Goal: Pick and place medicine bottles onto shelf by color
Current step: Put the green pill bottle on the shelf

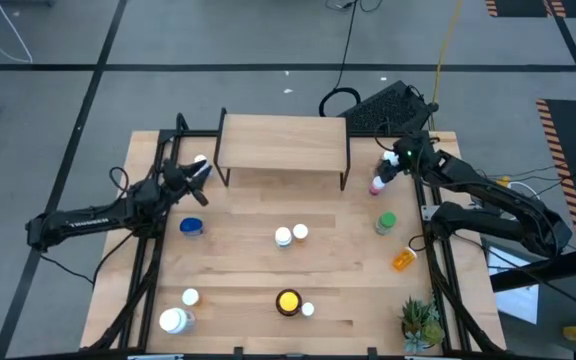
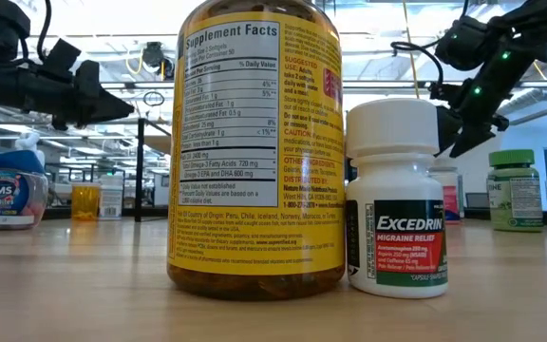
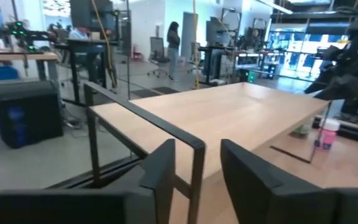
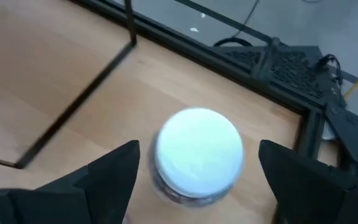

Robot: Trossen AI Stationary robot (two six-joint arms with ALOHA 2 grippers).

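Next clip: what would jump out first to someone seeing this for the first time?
The bare shelf at the table's far edge, with bottles scattered over the table in front of it. The right gripper hangs open over a white-capped bottle behind a pink one beside the shelf's right end. Up close in the low view, a big yellow bottle fills the picture.

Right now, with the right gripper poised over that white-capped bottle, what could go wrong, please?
The right gripper hangs open above the white-capped bottle, which stands close to the shelf leg; a skewed descent might tip it or clip the leg. The left gripper sits near the shelf's other end and could bump it.
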